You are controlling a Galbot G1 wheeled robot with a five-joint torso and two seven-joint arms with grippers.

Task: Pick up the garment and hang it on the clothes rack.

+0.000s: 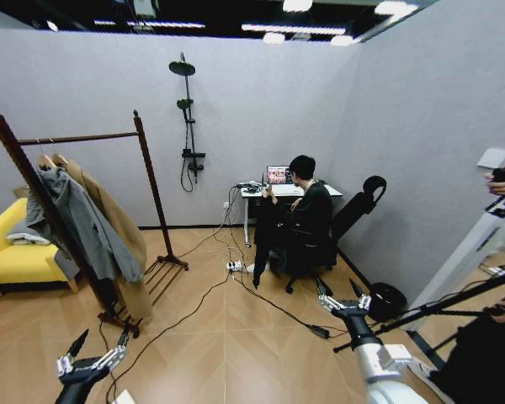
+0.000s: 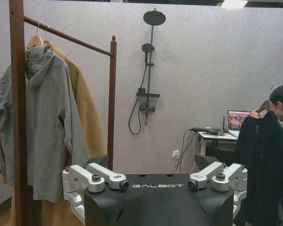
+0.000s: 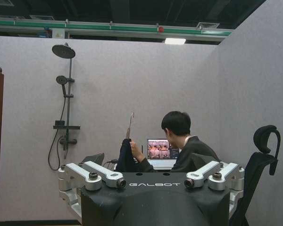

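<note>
The black coat point(image 1: 264, 240) hung from a hanger held up by a seated person's hand point(image 2: 255, 114) near the surface point(image 1: 261, 192) with a laptop point(image 1: 278, 175), well apart from the rack point(image 1: 84, 139). On the rack's bar hung a grey coat point(image 1: 80, 219) and a tan coat point(image 1: 122, 231). The left pincer point(image 1: 93, 347) stood low in front of the rack's base, fingers spread, grasping nothing. The right pincer point(image 1: 343, 295) pointed toward the person, likewise released and bare.

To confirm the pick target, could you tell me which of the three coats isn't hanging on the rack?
The black coat: a seated person holds it up, while the grey and tan coats hang on the rack.
</note>
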